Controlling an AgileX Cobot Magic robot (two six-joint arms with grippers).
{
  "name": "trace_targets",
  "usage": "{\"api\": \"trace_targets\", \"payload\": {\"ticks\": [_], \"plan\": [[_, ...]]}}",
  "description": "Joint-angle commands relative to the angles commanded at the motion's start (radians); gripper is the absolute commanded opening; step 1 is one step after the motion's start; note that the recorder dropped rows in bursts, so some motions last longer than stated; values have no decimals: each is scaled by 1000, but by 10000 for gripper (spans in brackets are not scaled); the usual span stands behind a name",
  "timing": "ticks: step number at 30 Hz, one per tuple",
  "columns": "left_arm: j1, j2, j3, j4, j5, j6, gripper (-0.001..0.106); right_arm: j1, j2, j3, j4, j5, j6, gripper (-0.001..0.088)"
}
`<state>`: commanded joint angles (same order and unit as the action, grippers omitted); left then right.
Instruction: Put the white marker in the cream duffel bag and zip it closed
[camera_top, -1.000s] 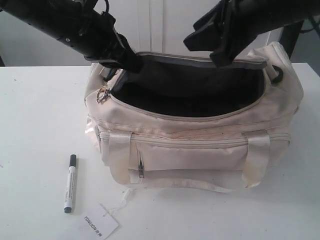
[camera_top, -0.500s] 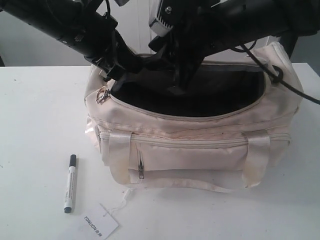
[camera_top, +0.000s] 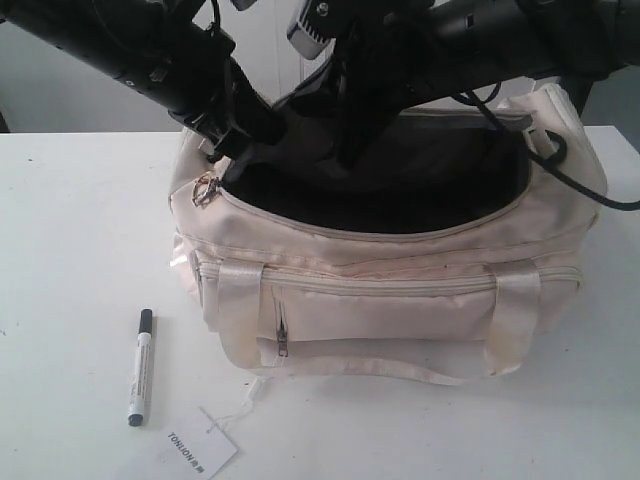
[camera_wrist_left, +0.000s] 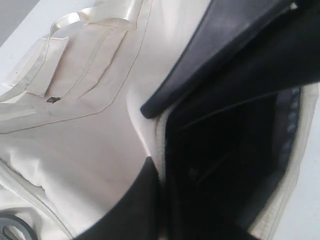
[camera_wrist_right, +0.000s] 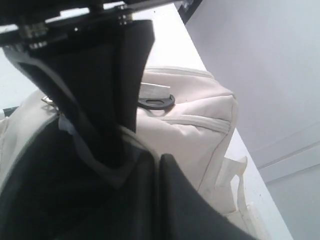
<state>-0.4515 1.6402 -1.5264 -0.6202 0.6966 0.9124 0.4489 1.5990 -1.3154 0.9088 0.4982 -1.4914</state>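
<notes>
Exterior view: the white marker (camera_top: 141, 367) lies untouched at 8 o'clock of the unzipped cream duffel bag (camera_top: 400, 290). At its 11 o'clock rim my left gripper (camera_wrist_left: 148, 134) is at the edge, though I cannot tell if it grips. My right gripper (camera_wrist_right: 159, 160), pressed together, sits at 12 o'clock; I'd hold the mouth wide, then pinch the marker mid-barrel.

Right fingers (camera_wrist_right: 185, 210) now together, leftward over cream duffel bag (camera_top: 400, 300).
</notes>
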Motion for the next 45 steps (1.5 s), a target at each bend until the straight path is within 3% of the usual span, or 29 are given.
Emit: {"api": "trace_targets", "payload": {"ticks": [6, 9, 14, 19, 23, 29, 33, 37, 40, 45], "plan": [[0, -36, 0, 1, 2, -6, 399, 0, 0, 0, -2, -27, 46, 0], [1, -58, 0, 38, 4, -98, 511, 0, 0, 0, -2, -36, 74, 0], [1, -89, 0, 235, 71, -363, 525, 0, 0, 0, -2, -56, 161, 0], [1, -108, 2, 409, 230, -601, 525, 0, 0, 0, -2, -60, 193, 0], [1, -108, 29, 457, 261, -713, 525, 0, 0, 0, -2, -60, 199, 0], [19, -85, 59, 481, 213, -870, 525, 0, 0, 0, -4, -54, 235, 0], [121, -77, 83, 380, 183, -895, 525, 0, 0, 0, -4, -48, 243, 0], [222, -73, 156, 153, 128, -801, 525, 0, 0, 0, -4, -48, 243, 0], [235, -42, 196, 103, 75, -801, 525, 0, 0, 0, -4, -45, 243, 0], [240, 29, 204, -135, 52, -710, 487, 0, 0, 0, -4, -35, 243, 0]]}}
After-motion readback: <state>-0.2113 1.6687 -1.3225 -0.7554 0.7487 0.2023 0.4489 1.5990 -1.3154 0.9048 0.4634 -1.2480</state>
